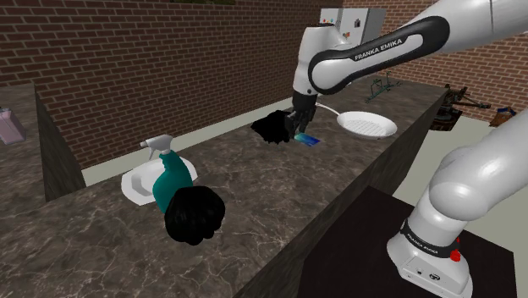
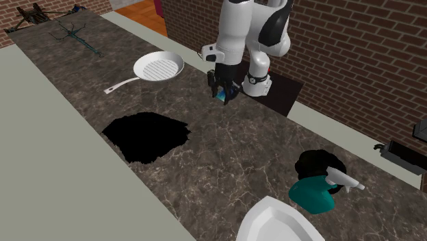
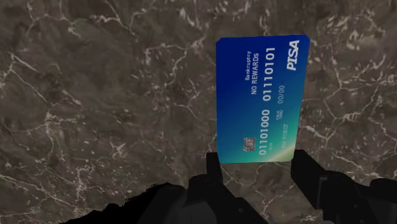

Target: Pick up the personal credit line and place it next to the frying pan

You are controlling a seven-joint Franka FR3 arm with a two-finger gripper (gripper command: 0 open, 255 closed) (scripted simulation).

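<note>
One blue card [image 3: 261,102] is the thing to move, and the gripper [image 3: 257,160] has it. The two black fingers press in on its long edges near one short end, so they stand apart by the card's own width and no closer. Most of the card juts out past the fingertips, its printed face with numbers and a "PISA" mark turned toward the wrist camera. Held by the edges like this, it could probably be laid flat without the fingers getting under it.

In the shoulder view the card hangs low over the dark marble counter [image 1: 254,203], seemingly clear of it. It sits between a black patch [image 1: 272,129] and the white pan [image 1: 366,125], which lies near but apart from it. The likely step now is the carry toward the pan. A teal spray bottle [image 1: 172,182] and a white dish [image 1: 135,184] stand well off — out of the way.
</note>
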